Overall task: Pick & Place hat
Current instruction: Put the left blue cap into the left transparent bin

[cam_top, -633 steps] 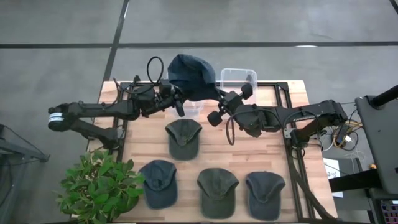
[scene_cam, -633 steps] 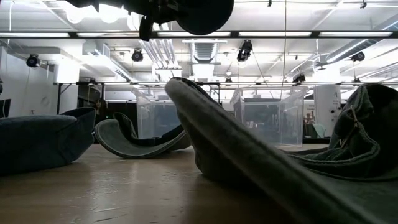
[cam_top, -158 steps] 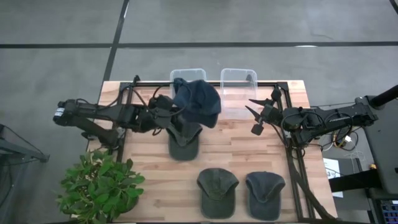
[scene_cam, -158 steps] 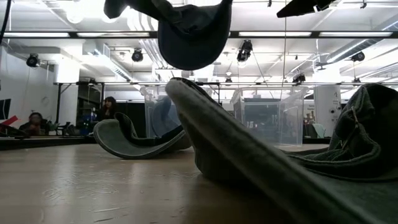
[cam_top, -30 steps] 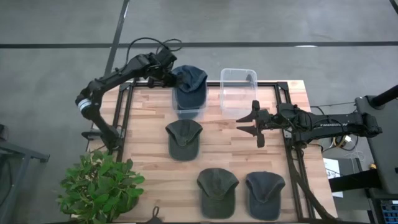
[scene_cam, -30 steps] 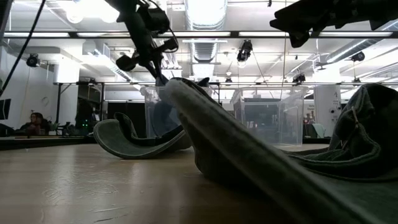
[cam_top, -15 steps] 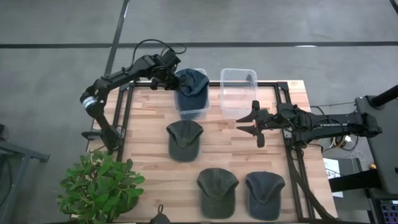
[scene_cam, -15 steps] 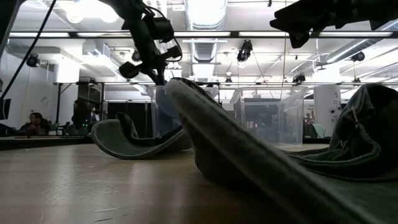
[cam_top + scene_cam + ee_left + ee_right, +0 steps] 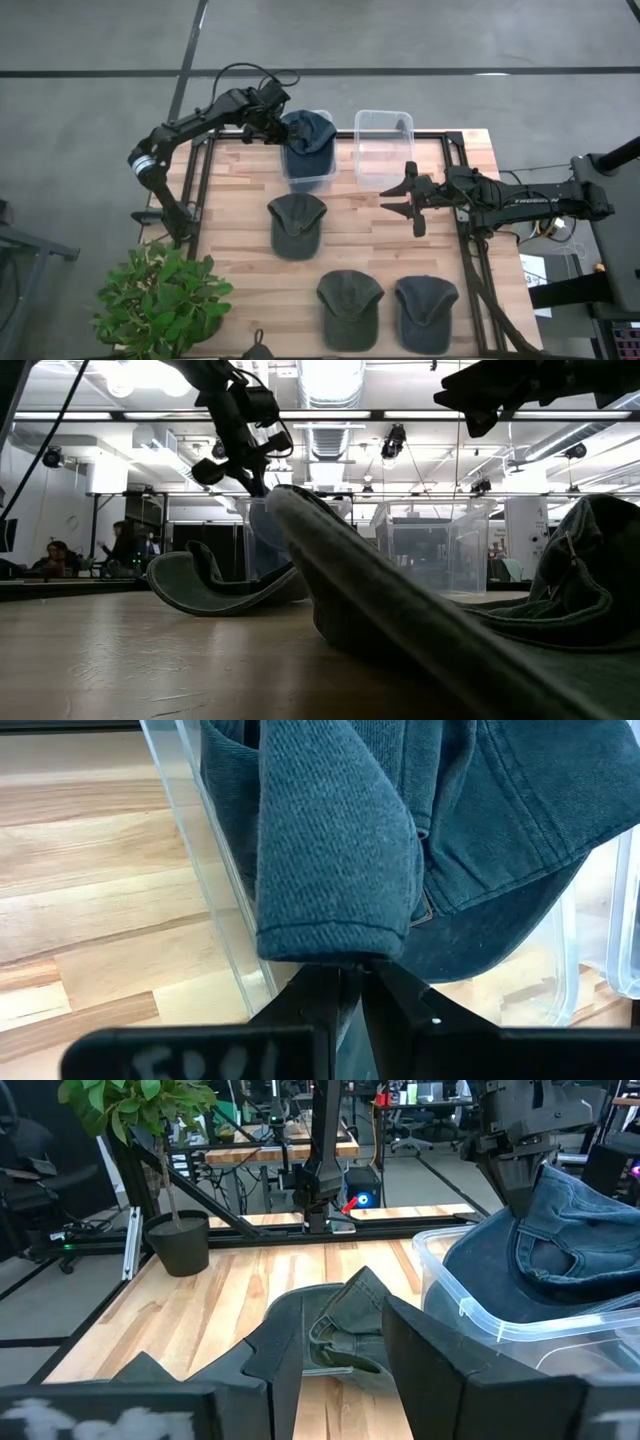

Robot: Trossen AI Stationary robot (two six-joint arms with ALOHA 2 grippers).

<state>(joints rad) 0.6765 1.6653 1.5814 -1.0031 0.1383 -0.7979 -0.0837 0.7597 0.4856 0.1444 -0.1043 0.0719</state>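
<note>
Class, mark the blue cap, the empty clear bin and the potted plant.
blue cap (image 9: 307, 133), high view, on its crown.
empty clear bin (image 9: 383, 116), high view, on its far rim.
potted plant (image 9: 165, 298), high view, on its leaves.

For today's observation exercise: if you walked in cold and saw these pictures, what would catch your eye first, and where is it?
First, the blue cap draped in the left clear bin at the table's far edge, with the left gripper at its edge. Next, three grey-green caps lie on the wooden table, one mid-table and two at the near edge. The right gripper hovers open near the empty right bin.
</note>
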